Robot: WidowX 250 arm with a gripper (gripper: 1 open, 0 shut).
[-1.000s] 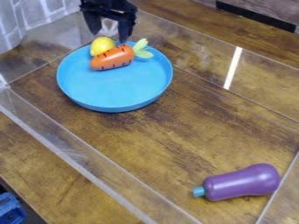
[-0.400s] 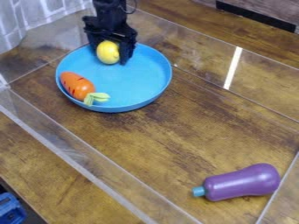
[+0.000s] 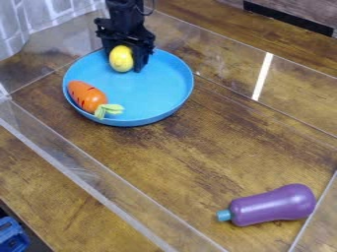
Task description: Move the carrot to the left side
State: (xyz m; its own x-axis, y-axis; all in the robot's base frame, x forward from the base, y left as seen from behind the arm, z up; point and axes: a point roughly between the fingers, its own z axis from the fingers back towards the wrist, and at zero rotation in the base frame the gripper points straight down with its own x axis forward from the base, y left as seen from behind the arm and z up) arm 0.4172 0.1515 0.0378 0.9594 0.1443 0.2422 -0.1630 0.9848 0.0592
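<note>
Since a second ago, small orange toy carrot (image 3: 87, 95) shifted to blue round plate's (image 3: 165, 98) left edge; black tool (image 3: 121, 57) straddles yellow ball (image 3: 121, 58), grip unclear; task looks near done.

We count one carrot (image 3: 87, 95), lying at about eight o'clock on the one blue plate (image 3: 165, 94). One yellow ball (image 3: 121, 58) sits at that plate's twelve o'clock. One purple eggplant (image 3: 271, 206) lies at five o'clock on the one wooden tabletop (image 3: 198, 148). We see one black gripper (image 3: 122, 51), and one clear wall (image 3: 79, 167) runs around the scene.
</note>
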